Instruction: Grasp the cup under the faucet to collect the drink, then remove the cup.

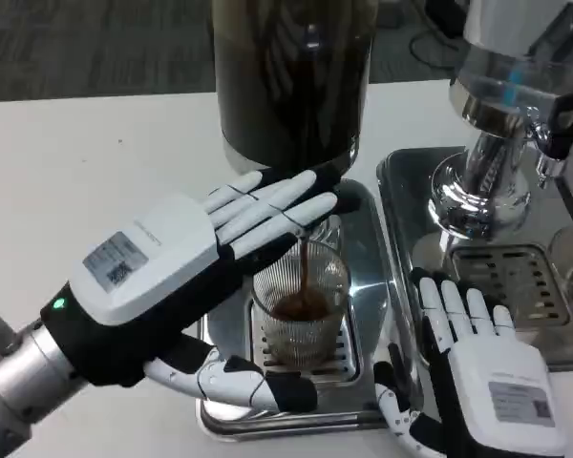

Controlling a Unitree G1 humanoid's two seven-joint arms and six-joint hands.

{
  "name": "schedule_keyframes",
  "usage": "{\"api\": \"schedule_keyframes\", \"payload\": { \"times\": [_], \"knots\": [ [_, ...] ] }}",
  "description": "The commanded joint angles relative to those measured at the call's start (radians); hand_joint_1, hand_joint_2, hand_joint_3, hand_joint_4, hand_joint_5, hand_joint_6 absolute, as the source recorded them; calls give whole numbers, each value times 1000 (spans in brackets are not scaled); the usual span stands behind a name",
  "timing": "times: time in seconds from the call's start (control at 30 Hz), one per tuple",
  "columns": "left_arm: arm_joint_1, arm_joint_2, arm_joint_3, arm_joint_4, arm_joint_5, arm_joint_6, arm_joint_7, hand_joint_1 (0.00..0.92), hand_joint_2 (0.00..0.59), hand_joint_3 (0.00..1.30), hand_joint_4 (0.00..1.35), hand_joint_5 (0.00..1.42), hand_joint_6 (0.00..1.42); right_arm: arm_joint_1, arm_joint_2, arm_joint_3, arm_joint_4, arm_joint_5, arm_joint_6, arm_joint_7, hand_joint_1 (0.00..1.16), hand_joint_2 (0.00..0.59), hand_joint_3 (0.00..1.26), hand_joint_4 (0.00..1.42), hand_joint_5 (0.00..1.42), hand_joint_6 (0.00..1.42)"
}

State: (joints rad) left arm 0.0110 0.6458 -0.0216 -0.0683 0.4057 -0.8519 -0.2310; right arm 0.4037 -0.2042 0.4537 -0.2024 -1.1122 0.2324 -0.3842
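A clear ribbed cup (301, 310) stands on the grate of the steel drip tray (368, 286) under the faucet of the dark drink dispenser (291, 81). A thin brown stream (306, 267) runs into it, and brown drink fills its lower part. My left hand (186, 277) reaches in from the left. Its fingers (272, 205) lie straight and spread above the cup's far rim, hiding the faucet. Its thumb (253, 384) is held in the air above the tray, in front of the cup. My right hand (477, 367) rests at the tray's right edge with fingers apart and holds nothing.
A second dispenser with a chrome base (477, 181) and a black-tipped tap (563, 124) stands at the right on its own steel tray (516, 277). The white table (95, 162) stretches out to the left.
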Motion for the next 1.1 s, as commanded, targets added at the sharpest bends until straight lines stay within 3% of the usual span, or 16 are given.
{"api": "schedule_keyframes", "payload": {
  "times": [0.03,0.7,0.83,0.9,1.1],
  "knots": [
    [36,24,-47,-15,63,-9,-38,0,115,84,0,107,40,5,0,2,-6,2,-2,-6,363,408,0,0,0,2],
    [49,26,-37,-26,67,8,3,0,126,86,0,107,40,2,-3,-1,-9,32,-12,8,357,399,0,0,0,2],
    [53,23,-31,-30,65,10,11,0,127,86,0,107,40,-5,-16,-7,-39,91,-67,29,356,399,0,0,0,2],
    [54,23,-29,-30,66,13,14,0,127,86,0,107,40,-24,-14,-4,-33,94,-69,53,351,370,0,0,0,2],
    [60,19,-26,-35,66,21,18,0,127,86,0,107,40,-65,-7,-39,-19,234,-128,113,354,283,0,0,0,39]
  ]
}}
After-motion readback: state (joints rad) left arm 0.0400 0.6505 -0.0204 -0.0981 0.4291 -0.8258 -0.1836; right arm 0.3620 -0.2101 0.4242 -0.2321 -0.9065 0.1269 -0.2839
